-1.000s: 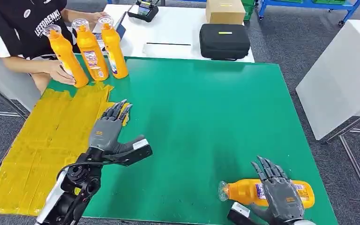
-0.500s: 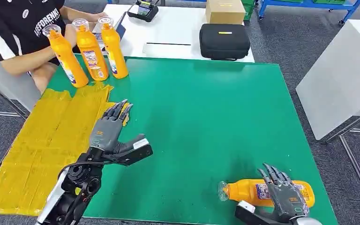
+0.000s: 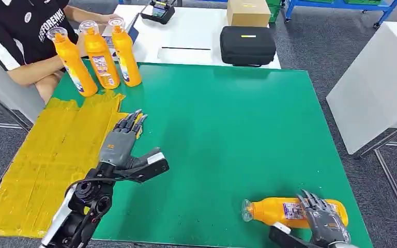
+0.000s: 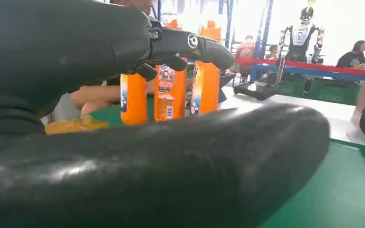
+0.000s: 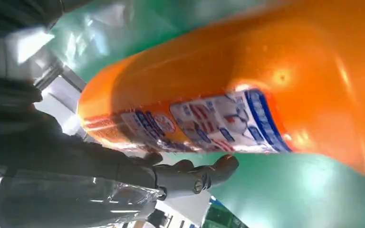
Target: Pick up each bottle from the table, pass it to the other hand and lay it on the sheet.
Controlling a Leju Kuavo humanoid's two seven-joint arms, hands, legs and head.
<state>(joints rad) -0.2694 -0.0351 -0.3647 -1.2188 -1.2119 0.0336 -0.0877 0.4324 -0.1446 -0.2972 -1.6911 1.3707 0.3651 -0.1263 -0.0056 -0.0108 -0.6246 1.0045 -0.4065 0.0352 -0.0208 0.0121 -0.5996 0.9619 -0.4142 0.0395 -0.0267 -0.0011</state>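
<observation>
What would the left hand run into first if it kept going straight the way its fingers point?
Probably the standing orange bottles at the table's far left edge. The left hand points up that way, with bare green mat between; which bottle comes first is unclear.

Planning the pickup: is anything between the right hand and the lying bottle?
Nothing visible. The right hand sits directly over the lying bottle near the green table's near right corner; whether it touches yet is unclear.

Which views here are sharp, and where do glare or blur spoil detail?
Head view: sharp and evenly lit. Left wrist view: left hand looms dark and soft up close, background windows blown out. Right wrist view: lying bottle close, label slightly smeared, bright glare spots on the plastic.
</observation>
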